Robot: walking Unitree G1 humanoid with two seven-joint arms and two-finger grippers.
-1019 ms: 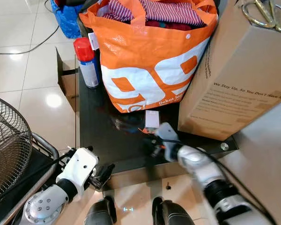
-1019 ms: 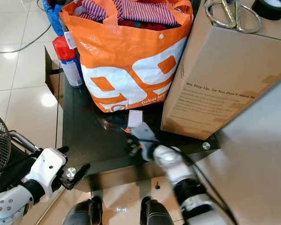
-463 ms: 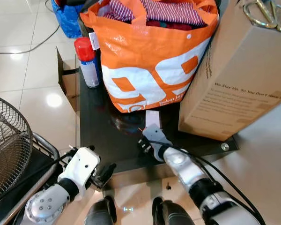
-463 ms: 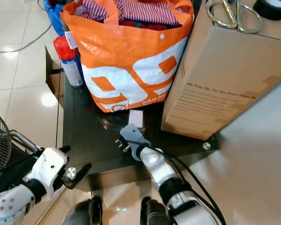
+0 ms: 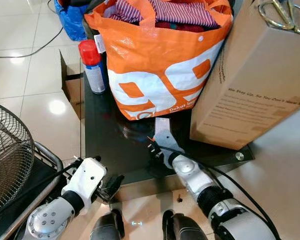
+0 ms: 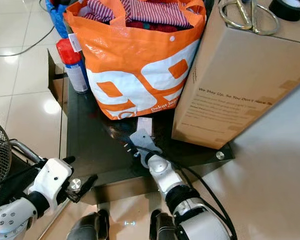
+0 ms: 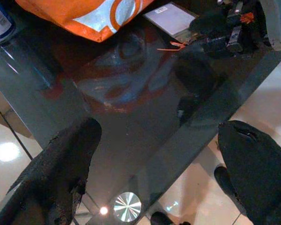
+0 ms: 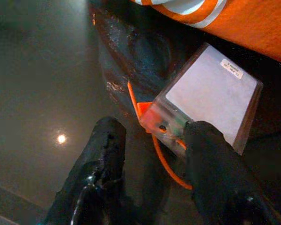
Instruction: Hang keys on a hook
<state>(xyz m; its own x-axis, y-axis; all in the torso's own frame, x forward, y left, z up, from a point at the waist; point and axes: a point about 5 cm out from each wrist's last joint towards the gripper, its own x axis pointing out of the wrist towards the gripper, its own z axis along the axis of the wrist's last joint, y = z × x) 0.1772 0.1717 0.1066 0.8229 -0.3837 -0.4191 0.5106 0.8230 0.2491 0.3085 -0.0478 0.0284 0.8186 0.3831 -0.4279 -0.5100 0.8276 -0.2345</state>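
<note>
Right claw (image 8: pixel 150 154) agape astride one orange-corded clear tag (image 8: pixel 203 101).

Your right gripper (image 8: pixel 152 173) reaches forward from a bent silver arm, its two black fingers (image 8: pixel 100 154) spread apart and holding nothing. Your left gripper (image 7: pixel 154 178) hangs low at your side, its fingers likewise parted.
</note>
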